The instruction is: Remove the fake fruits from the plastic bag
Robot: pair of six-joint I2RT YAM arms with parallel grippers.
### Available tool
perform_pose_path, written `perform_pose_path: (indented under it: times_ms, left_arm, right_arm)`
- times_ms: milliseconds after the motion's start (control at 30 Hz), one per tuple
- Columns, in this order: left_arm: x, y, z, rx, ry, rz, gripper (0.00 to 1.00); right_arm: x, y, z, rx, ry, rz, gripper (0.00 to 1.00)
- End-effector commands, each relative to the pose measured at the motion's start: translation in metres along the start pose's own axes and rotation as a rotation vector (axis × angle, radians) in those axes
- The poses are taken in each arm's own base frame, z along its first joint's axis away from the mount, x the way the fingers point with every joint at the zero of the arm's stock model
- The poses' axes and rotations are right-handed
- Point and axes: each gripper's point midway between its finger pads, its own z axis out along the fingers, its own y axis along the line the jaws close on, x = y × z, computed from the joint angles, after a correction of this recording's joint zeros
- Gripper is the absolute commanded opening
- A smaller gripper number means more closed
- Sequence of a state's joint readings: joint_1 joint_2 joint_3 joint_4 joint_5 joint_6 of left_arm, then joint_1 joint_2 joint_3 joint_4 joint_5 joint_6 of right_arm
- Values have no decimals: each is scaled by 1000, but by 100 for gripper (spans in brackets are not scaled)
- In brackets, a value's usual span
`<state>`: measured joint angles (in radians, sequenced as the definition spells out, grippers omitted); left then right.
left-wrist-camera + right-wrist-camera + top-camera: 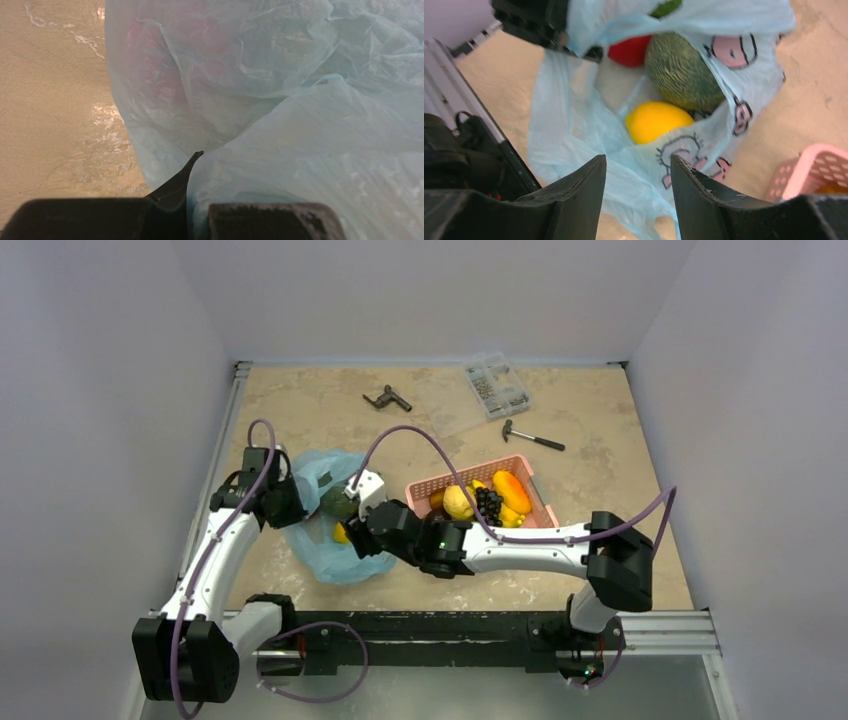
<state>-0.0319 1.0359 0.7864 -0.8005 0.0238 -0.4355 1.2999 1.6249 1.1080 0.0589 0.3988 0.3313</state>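
The pale blue plastic bag (325, 545) lies open on the table left of centre. In the right wrist view the plastic bag (574, 130) holds a red tomato-like fruit (629, 50), a grey-green netted melon (679, 72) and a yellow fruit (656, 120). The melon (340, 502) and the yellow fruit (342, 533) also show from above. My left gripper (285, 502) is shut on the bag's left rim, with film (280, 150) draped over its fingers (182, 180). My right gripper (638, 165) is open and empty, just in front of the bag's mouth, near the yellow fruit.
A pink slatted basket (530, 525) with grapes (488, 502), yellow fruits and orange fruits stands right of the bag; its corner shows in the right wrist view (809, 170). A hammer (533, 437), a clear parts box (497, 385) and a black tool (387, 398) lie at the back.
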Motion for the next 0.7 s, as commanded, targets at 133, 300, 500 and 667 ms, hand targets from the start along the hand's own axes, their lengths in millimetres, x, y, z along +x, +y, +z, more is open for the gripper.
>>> perform_pose_path:
  times_ms: [133, 300, 500, 667]
  left_arm:
    - [-10, -7, -3, 25, -39, -2, 0]
    - [-9, -6, -3, 21, -31, -1, 0]
    - [-8, -8, -3, 30, -29, 1, 0]
    - [-8, -8, -3, 32, -29, 1, 0]
  right_arm:
    - [-26, 34, 37, -63, 25, -59, 41]
    - [-12, 29, 58, 14, 99, -78, 41]
    - [3, 11, 75, 57, 134, -84, 45]
    - [18, -5, 88, 77, 166, -126, 50]
